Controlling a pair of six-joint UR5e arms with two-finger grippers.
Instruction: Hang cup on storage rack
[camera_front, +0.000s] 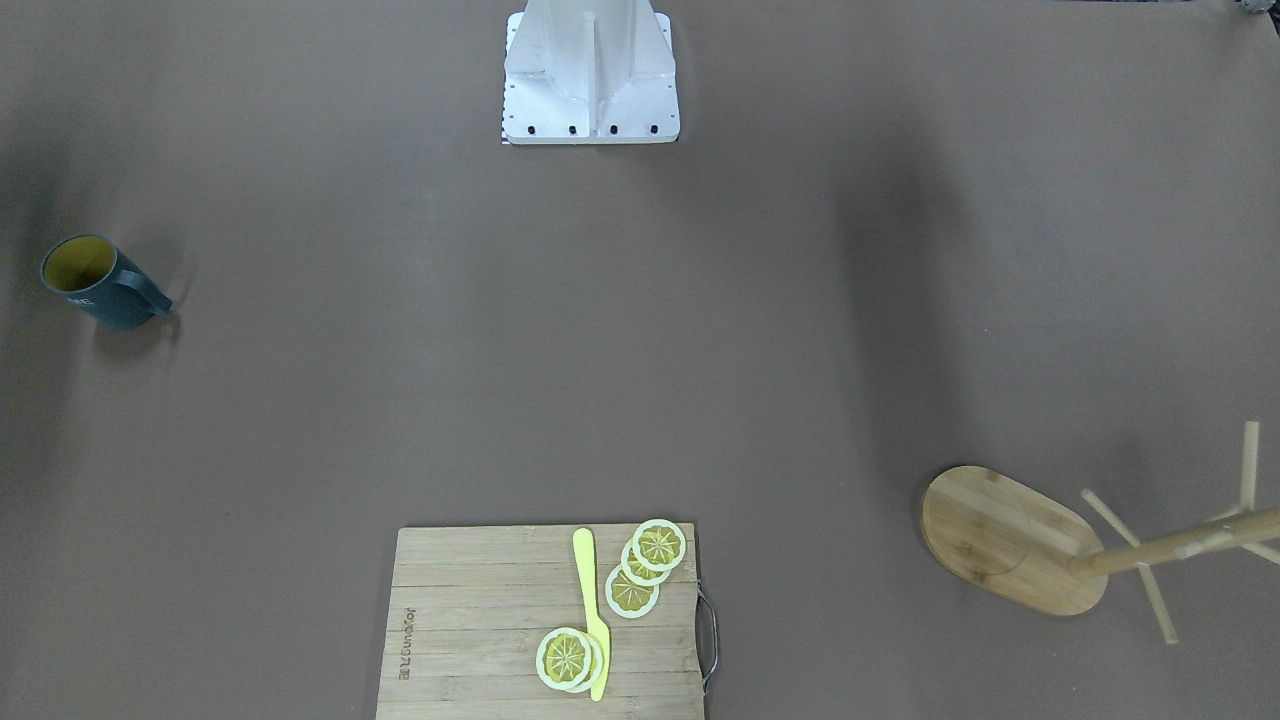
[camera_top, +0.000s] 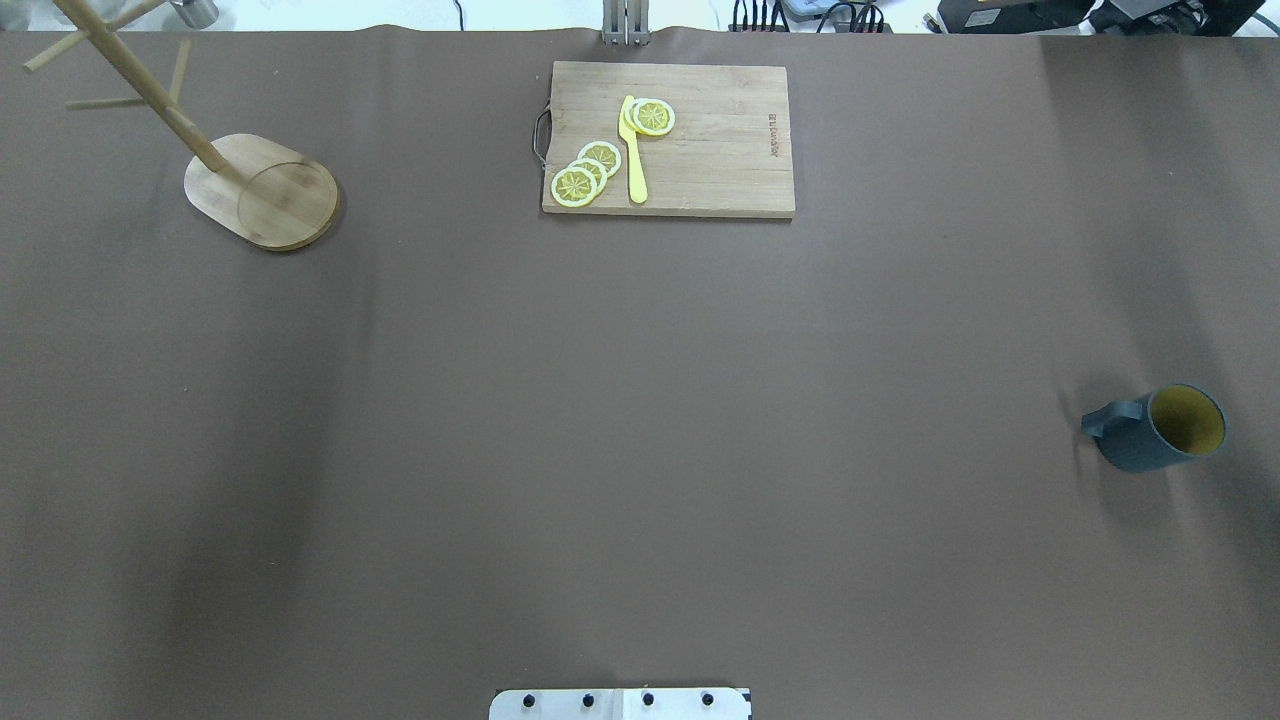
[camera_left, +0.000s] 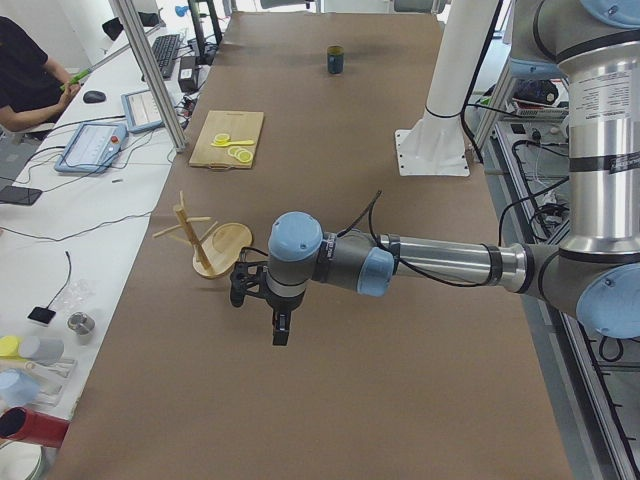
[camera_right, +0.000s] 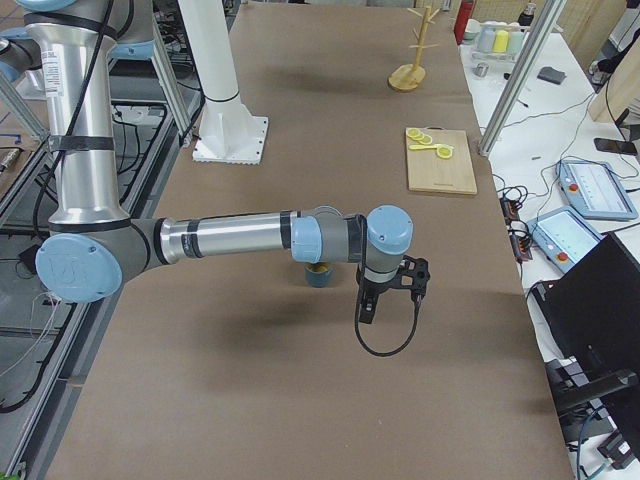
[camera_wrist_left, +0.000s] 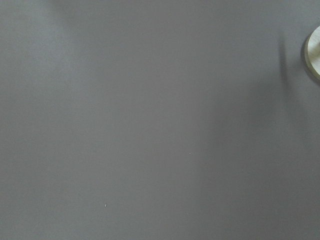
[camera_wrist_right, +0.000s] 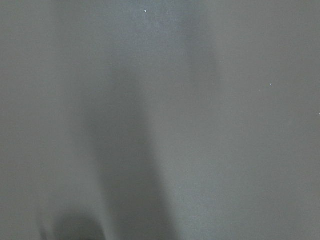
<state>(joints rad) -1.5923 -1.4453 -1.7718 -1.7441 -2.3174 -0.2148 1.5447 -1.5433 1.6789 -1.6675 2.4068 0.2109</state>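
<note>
As both arms hang over brown table (camera_top: 640, 450), neither touches anything. Far left of rectangular wooden cutting board (camera_top: 720, 150): light bamboo mug-tree storage rack (camera_top: 255, 190), upright on oval base. On board: lemon slices (camera_top: 585, 172), yellow plastic knife (camera_top: 632, 160). Far right of board, nearer robot: dark blue-grey cup (camera_top: 1160, 432), yellow inside, upright, loop handle pointing toward rack side. Left gripper (camera_left: 278, 330) near rack, right gripper (camera_right: 368, 305) near cup; whether fingers spread or pressed together, cannot tell.
</note>
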